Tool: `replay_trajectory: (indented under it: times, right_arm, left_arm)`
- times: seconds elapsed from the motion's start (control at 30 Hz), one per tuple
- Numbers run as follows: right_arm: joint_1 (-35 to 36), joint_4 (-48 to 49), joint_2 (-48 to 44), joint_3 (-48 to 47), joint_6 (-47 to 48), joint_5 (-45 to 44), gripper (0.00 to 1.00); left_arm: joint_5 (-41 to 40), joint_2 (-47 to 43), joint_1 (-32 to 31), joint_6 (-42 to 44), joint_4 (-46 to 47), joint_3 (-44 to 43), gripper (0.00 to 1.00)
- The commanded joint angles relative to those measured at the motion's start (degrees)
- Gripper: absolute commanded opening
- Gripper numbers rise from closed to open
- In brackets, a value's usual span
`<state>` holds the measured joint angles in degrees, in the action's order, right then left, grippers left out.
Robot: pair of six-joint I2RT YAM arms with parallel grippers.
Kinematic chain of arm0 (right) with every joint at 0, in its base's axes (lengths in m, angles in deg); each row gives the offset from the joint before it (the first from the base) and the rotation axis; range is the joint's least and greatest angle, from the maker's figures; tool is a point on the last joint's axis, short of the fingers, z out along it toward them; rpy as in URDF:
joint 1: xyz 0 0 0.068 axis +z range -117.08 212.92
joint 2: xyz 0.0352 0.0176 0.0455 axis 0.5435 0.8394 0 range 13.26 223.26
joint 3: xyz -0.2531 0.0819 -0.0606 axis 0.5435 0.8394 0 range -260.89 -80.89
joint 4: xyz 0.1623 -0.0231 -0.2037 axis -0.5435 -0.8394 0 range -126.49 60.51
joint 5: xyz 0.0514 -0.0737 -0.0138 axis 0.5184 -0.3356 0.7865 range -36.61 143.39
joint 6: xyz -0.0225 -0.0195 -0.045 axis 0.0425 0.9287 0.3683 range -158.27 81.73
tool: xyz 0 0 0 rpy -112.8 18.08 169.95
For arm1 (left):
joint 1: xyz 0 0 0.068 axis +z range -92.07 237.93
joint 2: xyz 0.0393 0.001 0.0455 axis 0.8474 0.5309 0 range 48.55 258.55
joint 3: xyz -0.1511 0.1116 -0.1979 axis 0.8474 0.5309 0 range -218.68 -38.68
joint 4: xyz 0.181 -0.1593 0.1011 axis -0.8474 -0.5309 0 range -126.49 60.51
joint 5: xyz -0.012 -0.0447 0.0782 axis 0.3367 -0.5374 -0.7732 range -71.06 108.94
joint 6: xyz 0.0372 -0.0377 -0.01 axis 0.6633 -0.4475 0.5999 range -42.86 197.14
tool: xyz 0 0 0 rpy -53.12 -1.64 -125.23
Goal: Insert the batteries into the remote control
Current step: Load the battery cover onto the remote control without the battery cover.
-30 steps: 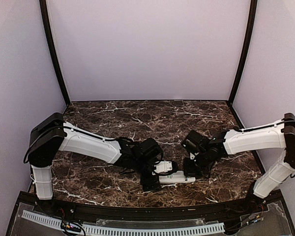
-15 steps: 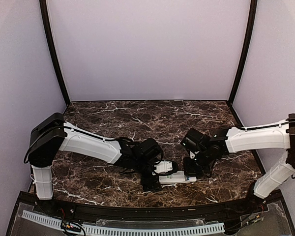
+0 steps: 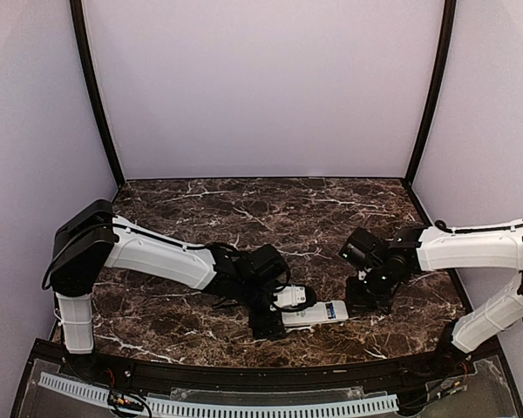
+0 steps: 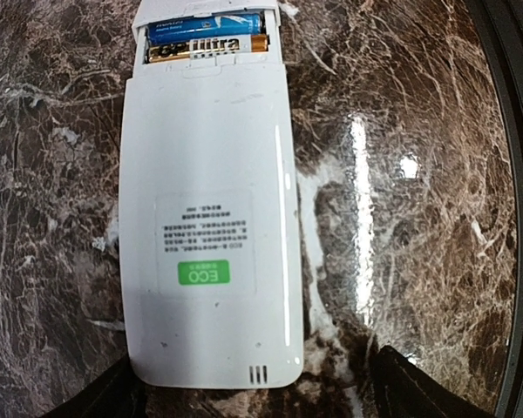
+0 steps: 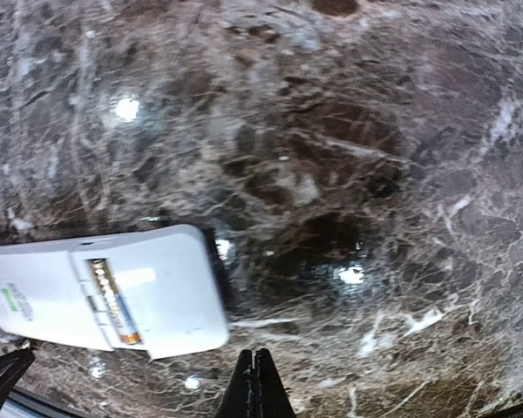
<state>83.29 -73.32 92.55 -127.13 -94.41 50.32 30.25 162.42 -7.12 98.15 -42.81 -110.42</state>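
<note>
The white remote control (image 4: 209, 226) lies face down on the marble, its green ECO sticker up. At its far end two batteries (image 4: 207, 37), one blue and one black and gold, lie side by side in an open slot. My left gripper (image 4: 253, 392) is open around the remote's near end, with a gap at the right finger (image 4: 418, 387). From above, the left gripper (image 3: 277, 312) sits at the left end of the remote control (image 3: 318, 312). My right gripper (image 5: 255, 383) is shut and empty, just off the remote control (image 5: 148, 292), where a battery (image 5: 113, 300) shows. Seen from above, the right gripper (image 3: 363, 303) hangs beside the remote's right end.
A dark marble table (image 3: 270, 209) carries everything. Its black front rail (image 3: 244, 373) runs close below the remote. Lilac walls and two black posts (image 3: 94, 96) close the back and sides.
My right arm has drawn back to the right, off the remote's end, still shut. The left arm and the remote have stayed where they were.
</note>
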Motion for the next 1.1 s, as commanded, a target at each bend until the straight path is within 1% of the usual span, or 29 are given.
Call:
replay_trajectory:
  times: [0.0,0.17,0.3,0.33,0.4,0.47,0.5,0.53,0.57,0.63,0.67,0.7,0.83,1.07]
  right_arm:
    - [-2.0,-0.8,0.5,2.3,0.0,-1.9,0.00]
    - [-2.4,0.0,2.4,1.8,1.5,-2.9,0.00]
    - [-2.7,0.1,3.6,1.1,1.8,-3.3,0.00]
    - [-2.9,0.1,3.9,0.9,1.9,-3.3,0.00]
    - [-3.2,0.1,5.0,0.4,1.9,-3.1,0.00]
    - [-3.3,0.4,6.0,0.0,2.1,-2.7,0.00]
    - [-3.3,0.7,6.4,-0.1,2.2,-2.4,0.00]
    - [-3.4,1.0,6.9,-0.3,2.4,-2.2,0.00]
    - [-3.4,1.1,7.3,-0.5,2.7,-2.0,0.00]
    - [-3.4,0.6,7.7,-1.3,2.9,-2.2,0.00]
    - [-3.4,0.2,7.5,-1.7,3.0,-2.5,0.00]
    - [-3.4,-0.2,7.0,-2.1,3.2,-2.7,0.00]
    - [-3.2,-1.1,5.3,-4.2,4.7,-3.2,0.00]
    - [-0.9,0.4,6.3,-5.7,5.6,-1.7,0.00]
  left_arm:
    - [1.1,-4.3,-0.6,0.1,-3.6,-0.1,0.89]
    - [1.6,-9.0,-0.6,-0.5,-2.2,1.7,0.90]
    - [0.6,-10.4,-0.5,-1.2,-2.2,2.4,0.89]
    - [0.0,-10.4,-0.2,-2.3,-2.6,2.4,0.90]
    - [-0.7,-10.5,0.9,-5.2,-3.7,2.5,0.87]
    - [-1.1,-10.9,1.7,-7.6,-4.1,3.4,0.77]
    - [-2.4,-11.4,1.8,-8.0,-3.8,4.4,0.67]
    - [-3.1,-11.7,2.0,-8.8,-3.2,4.9,0.61]
    - [-4.3,-11.9,2.0,-9.2,-3.0,5.5,0.51]
    - [-4.6,-11.8,2.2,-10.4,-3.0,6.0,0.40]
    - [-4.4,-11.6,2.3,-10.7,-3.0,6.3,0.38]
    - [-4.1,-11.5,2.3,-11.0,-3.1,6.5,0.33]
    - [-3.9,-10.2,2.2,-11.6,-2.9,7.4,0.23]
    - [-1.6,-7.6,2.3,-12.1,-1.7,6.6,0.17]
